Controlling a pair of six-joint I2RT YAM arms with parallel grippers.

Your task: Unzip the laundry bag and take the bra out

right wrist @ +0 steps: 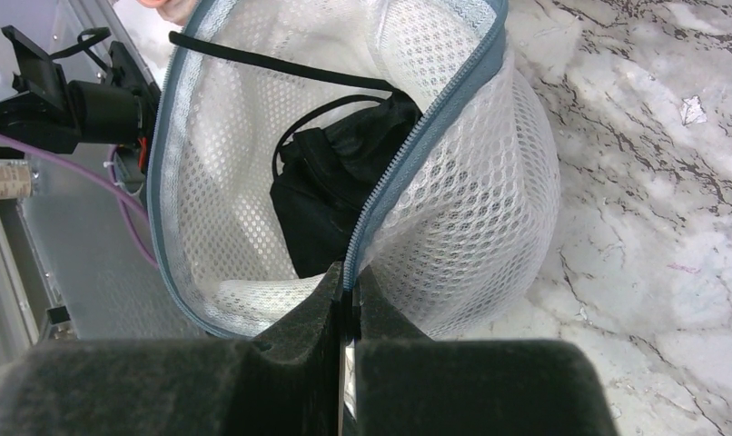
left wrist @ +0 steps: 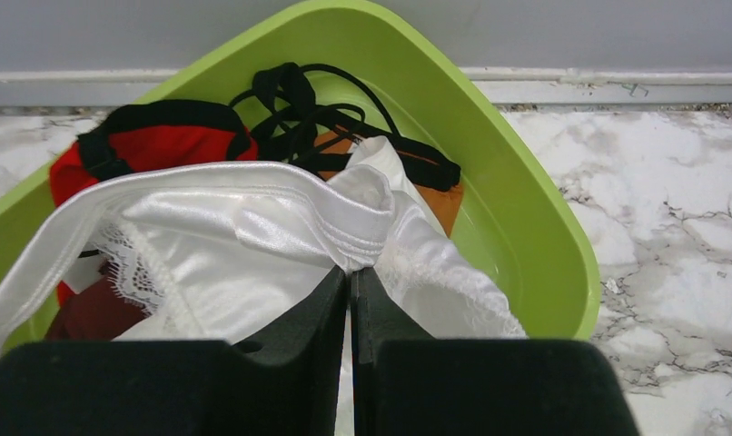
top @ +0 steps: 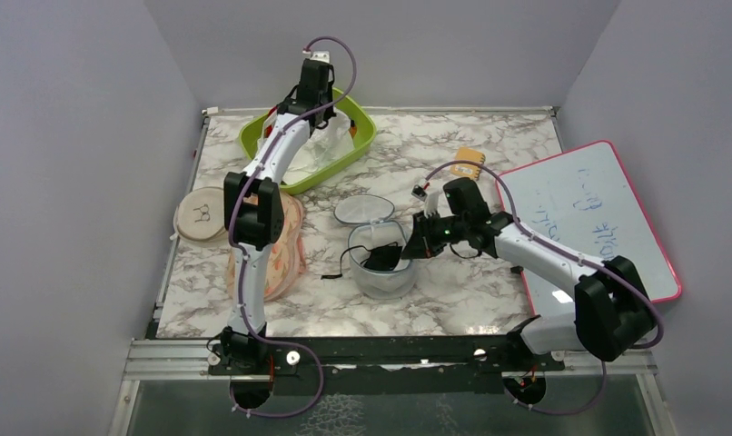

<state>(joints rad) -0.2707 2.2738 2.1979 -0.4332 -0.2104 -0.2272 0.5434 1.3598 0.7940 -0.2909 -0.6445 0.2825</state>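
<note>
The laundry bag [top: 387,282] stands open mid-table, its white mesh lid [top: 362,209] flipped back. A black bra [top: 380,258] lies inside, one strap trailing out to the left. My right gripper [top: 417,245] is shut on the bag's grey-blue zip rim [right wrist: 408,150]. In the right wrist view the gripper [right wrist: 349,277] pinches that rim, and the black bra [right wrist: 331,186] shows inside the mesh. My left gripper [top: 321,113] is over the green bin [top: 253,141], shut on a white satin and lace bra [left wrist: 253,227] at the pinch [left wrist: 351,270].
The green bin [left wrist: 526,227] also holds a red garment [left wrist: 163,145] and black straps [left wrist: 299,100]. A beige round disc [top: 199,215] and a pink patterned item [top: 285,245] lie at the left. A pink-edged whiteboard [top: 589,218] lies at the right, with a small orange item [top: 468,163] to the left of it.
</note>
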